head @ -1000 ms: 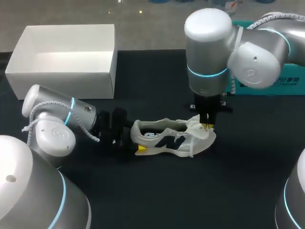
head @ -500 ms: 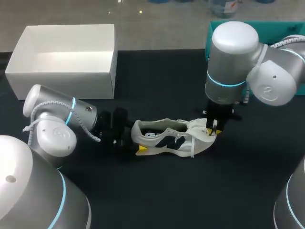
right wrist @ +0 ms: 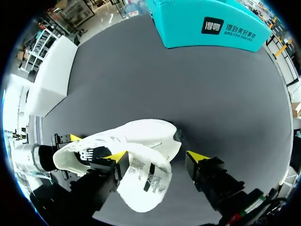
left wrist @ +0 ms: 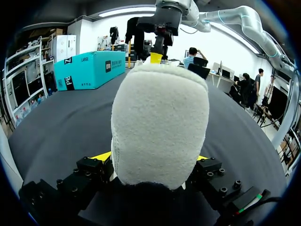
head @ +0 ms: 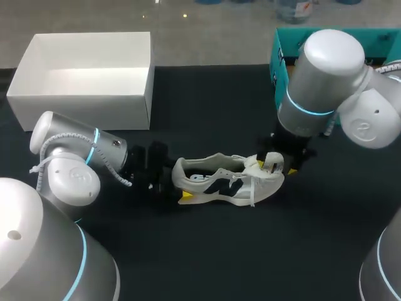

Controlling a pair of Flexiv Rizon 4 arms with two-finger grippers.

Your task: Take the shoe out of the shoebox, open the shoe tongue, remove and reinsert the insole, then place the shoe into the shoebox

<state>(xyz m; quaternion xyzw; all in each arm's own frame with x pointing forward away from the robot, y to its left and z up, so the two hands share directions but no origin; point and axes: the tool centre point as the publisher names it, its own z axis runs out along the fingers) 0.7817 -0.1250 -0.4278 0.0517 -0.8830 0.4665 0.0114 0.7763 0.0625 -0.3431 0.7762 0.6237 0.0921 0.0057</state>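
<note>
**While the left gripper (left wrist: 150,157) clamps its heel, white-and-grey mesh sneaker (head: 222,182) lies out of the box**

Sneaker rests on the black table (head: 250,251), long axis across the head view, heel toward my left arm, toe toward my right. Left yellow tips press the heel from both sides. Right gripper (right wrist: 156,155) hangs over the toe end, fingers spread wide. The white tongue (right wrist: 143,181) sits between them, against one tip only. Open-topped white cardboard shoebox (head: 81,97) stands far left, teal cardboard box (right wrist: 207,23) far right.
</note>
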